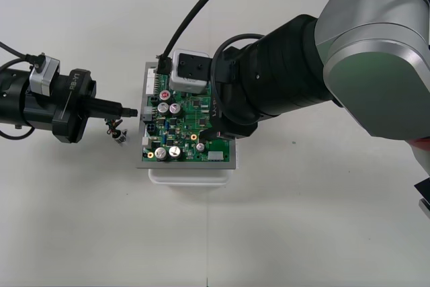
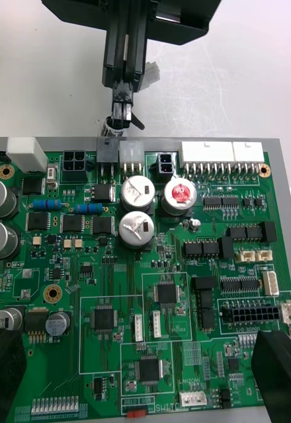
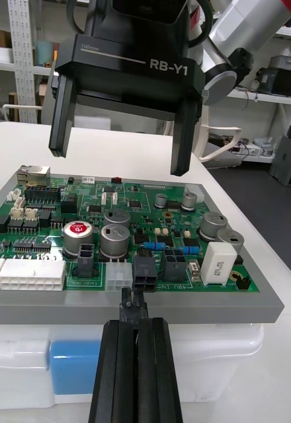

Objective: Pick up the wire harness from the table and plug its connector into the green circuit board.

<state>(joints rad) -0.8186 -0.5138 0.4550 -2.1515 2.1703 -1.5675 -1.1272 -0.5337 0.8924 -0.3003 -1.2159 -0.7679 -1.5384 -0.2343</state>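
My left jaws clamp the small black plug [image 3: 133, 308] at the green circuit board's [image 1: 191, 124] nine o'clock; right jaws open.

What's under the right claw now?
The green circuit board; the open right claw hangs over it. In the front view the right arm covers the board's right part. The left claw, shut on the plug, is at the board's edge.

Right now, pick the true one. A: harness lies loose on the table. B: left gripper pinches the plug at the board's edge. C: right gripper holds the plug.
B: the left gripper is shut on the plug at the board edge; the right gripper hangs open.
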